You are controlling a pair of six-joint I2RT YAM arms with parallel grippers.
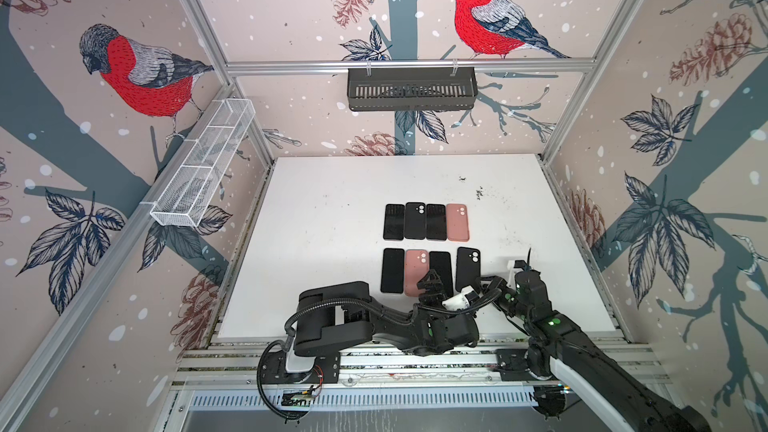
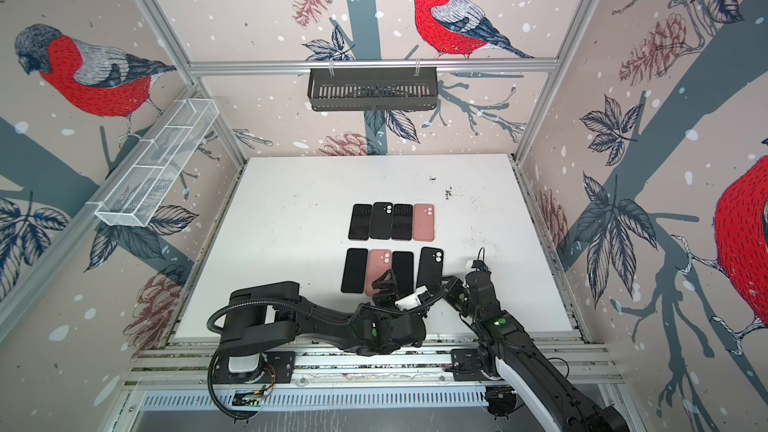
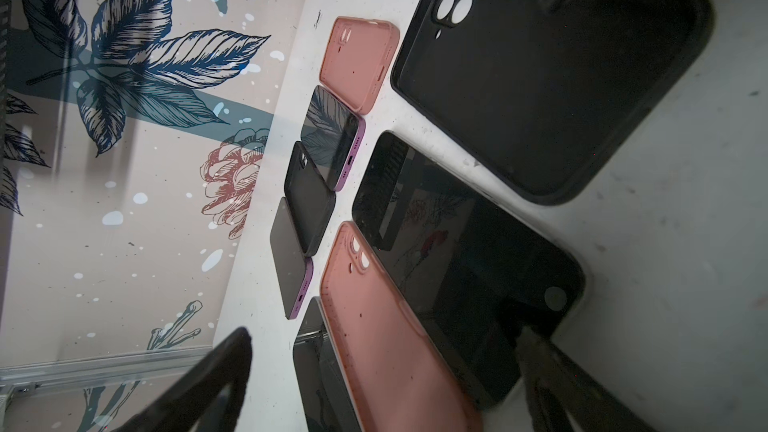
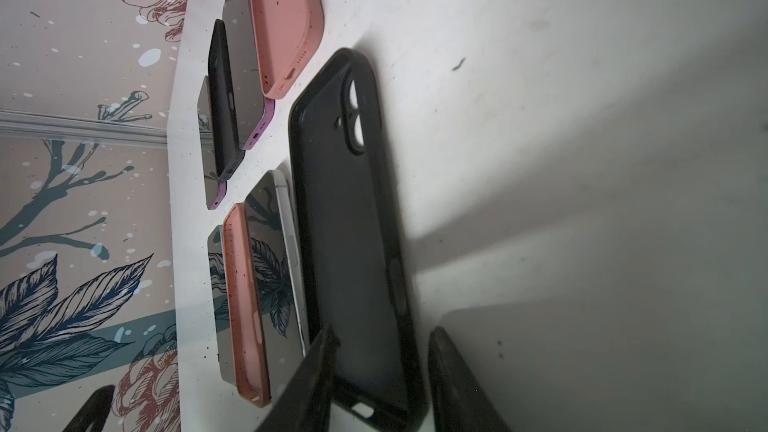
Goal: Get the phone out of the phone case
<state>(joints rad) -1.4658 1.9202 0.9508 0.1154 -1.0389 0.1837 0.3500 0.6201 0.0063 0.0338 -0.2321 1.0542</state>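
Right gripper [image 4: 385,328] sits low at the near end of the black phone case [image 4: 353,243]. Its jaws are parted to either side of that end, with a thin strip of table [image 4: 540,118] showing past one finger, so I read this as a loose straddle and not a squeeze. The case lies hollow side up and it's empty: white table shows straight through both lens holes. The silver-edged phone [image 4: 270,263] lies flat and screen up just beside the case, so I'd call the extraction done for this pair. On the phone's far side from the case is a pink phone case [image 4: 243,305], which looks empty too and is lined up neatly, like a sorted row. Left gripper [image 3: 384,332] hangs spread wide over the near ends of that phone and pink case. It holds nothing and is likely just standing by, clear of the black case.
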